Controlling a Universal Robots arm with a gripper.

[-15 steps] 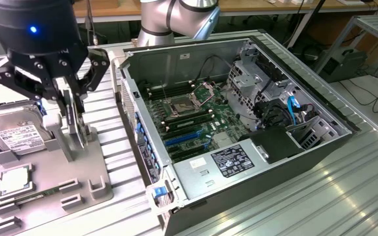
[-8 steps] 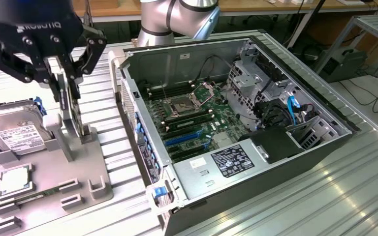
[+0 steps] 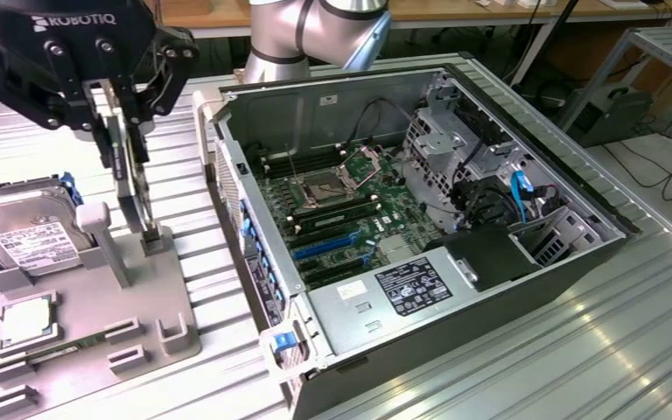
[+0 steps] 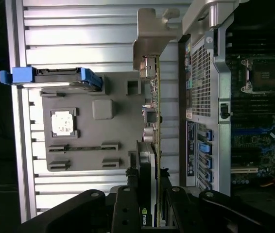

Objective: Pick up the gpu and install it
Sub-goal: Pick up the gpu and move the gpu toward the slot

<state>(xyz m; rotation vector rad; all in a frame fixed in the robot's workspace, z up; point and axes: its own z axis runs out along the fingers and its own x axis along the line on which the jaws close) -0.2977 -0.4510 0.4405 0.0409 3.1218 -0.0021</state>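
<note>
Grey holder tray [image 3: 91,306], left: the hard drive [image 3: 27,234] rests in the far cradle and the CPU chip [image 3: 24,322] lies flat in a near pocket. The gpu [image 3: 134,188] hangs on edge above the tray, its top edge up for gripping. My gripper [image 3: 123,112] is pinched narrow on that edge. Right: the open computer case [image 3: 430,350] lies on its side with the motherboard [image 3: 348,219] facing up and the blue slots [image 3: 330,249] bare, presumably for access from above.

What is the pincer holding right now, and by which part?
The gpu, gripped at its upper edge, with the pincer closed across its two faces; its lower end hangs above the grey holder.
</note>
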